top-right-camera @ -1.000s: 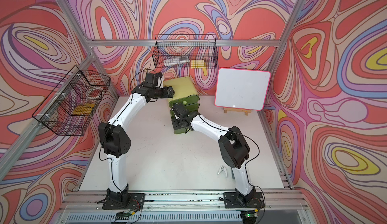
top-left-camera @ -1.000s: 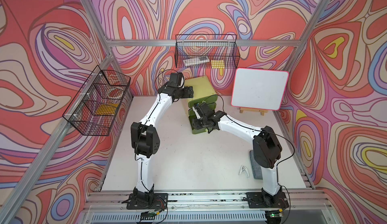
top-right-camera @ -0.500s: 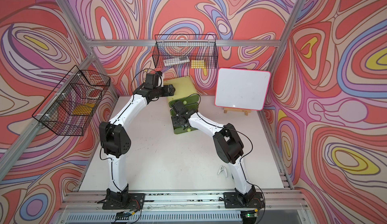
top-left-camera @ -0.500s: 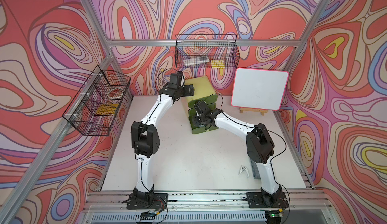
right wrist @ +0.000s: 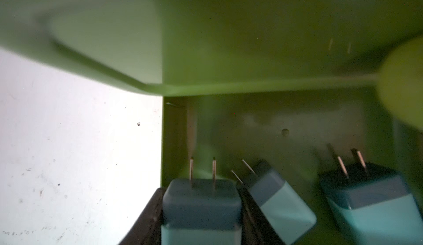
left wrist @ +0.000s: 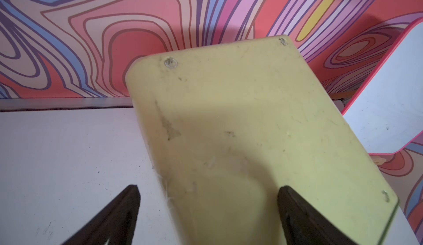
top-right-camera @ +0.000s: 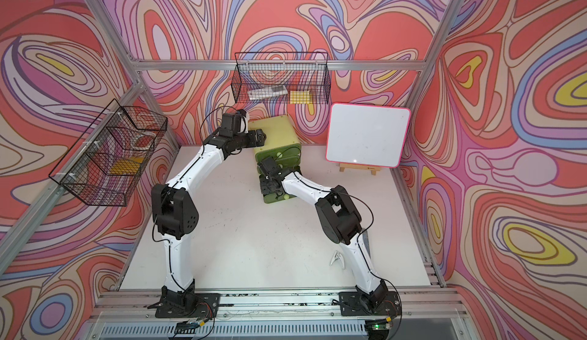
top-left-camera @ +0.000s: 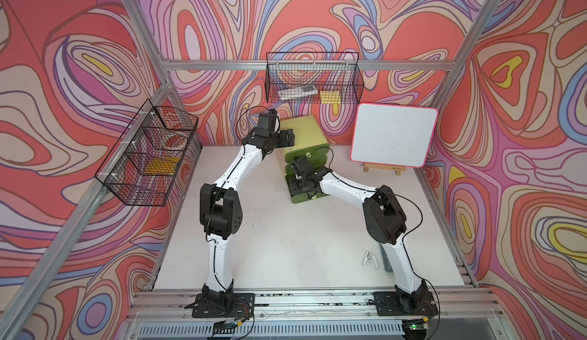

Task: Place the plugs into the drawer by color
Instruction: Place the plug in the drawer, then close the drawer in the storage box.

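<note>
At the back of the table (top-left-camera: 286, 243), in front of the yellow-green drawer chest (top-left-camera: 305, 130), I have the right gripper (right wrist: 201, 193) reaching into the pulled-out bottom drawer (top-left-camera: 297, 199). Its jaws are narrowed onto a teal plug (right wrist: 201, 207), which sits pinched between the two dark fingers (right wrist: 148, 223) with its two prongs pointing away from the wrist camera. On the drawer floor just beside it a second teal plug (right wrist: 280, 201) lies tipped on an edge, and a third teal plug (right wrist: 370, 198) stands further along, apart from both, so I count three plugs, all teal and all in that one drawer. The left gripper (left wrist: 207, 209) is spread wide at the top of the chest and holds nothing. One finger (left wrist: 297, 216) is over the pale top panel and the other is over bare table beside the chest wall, and I cannot tell whether either touches the plastic. In both top views two pale ball knobs (top-right-camera: 279, 154) show on the chest front, with the right arm hiding the rest. Around the cell I count two black wire baskets (top-left-camera: 313, 81) on the walls, one whiteboard (top-left-camera: 394, 138) on a small easel, and one white clip (top-left-camera: 368, 259) near the right arm's base
</note>
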Robot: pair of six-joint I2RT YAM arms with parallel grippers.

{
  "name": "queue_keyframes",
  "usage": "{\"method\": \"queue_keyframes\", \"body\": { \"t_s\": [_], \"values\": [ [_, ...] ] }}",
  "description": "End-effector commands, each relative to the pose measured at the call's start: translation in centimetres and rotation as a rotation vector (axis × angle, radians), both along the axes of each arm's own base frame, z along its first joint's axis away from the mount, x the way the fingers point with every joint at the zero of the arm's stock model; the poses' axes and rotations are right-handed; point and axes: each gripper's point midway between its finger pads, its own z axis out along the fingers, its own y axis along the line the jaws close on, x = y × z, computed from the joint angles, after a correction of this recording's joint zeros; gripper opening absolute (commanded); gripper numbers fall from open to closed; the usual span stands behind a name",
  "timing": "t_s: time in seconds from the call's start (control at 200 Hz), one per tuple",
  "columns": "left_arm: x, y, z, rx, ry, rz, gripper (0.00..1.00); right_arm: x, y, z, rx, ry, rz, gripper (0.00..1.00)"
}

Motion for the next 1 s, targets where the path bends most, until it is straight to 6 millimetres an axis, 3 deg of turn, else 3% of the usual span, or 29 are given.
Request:
{"method": "queue_keyframes", "body": {
  "t_s": [0.0,0.14,0.3,0.386,0.486,0.621,0.761,0.841,0.996],
  "values": [
    [-0.1,0.3,-1.4,0.008,0.027,0.003,0.93,0.5,0.7,0.0,0.022,-0.007,0.014,0.40],
    [-0.3,0.2,-1.6,0.013,0.029,-0.014,0.92,0.5,0.8,0.9,0.014,-0.033,0.046,0.58],
    [-0.5,0.2,-1.4,0.017,0.022,-0.023,0.92,0.3,0.5,4.2,0.026,-0.108,0.091,0.72],
    [-0.7,0.2,-1.4,0.018,0.022,-0.025,0.92,-0.3,0.2,6.9,0.060,-0.175,0.115,0.73],
    [-0.8,0.2,-1.5,0.012,0.025,-0.024,0.91,-1.7,-1.6,9.2,0.080,-0.267,0.115,0.63],
    [-1.1,0.1,-1.6,0.010,0.026,-0.035,0.89,-4.1,-5.4,7.6,0.037,-0.327,0.063,0.45],
    [-1.3,0.2,-1.4,0.018,0.027,-0.034,0.89,-6.1,-8.1,5.9,0.013,-0.376,0.042,0.36],
    [-1.3,0.4,-1.5,0.016,0.036,-0.020,0.88,-6.6,-9.0,4.4,0.000,-0.390,0.029,0.32],
    [-1.4,0.2,-1.8,0.005,0.051,-0.022,0.87,-7.2,-9.0,1.6,0.013,-0.375,0.031,0.26]
  ]
}}
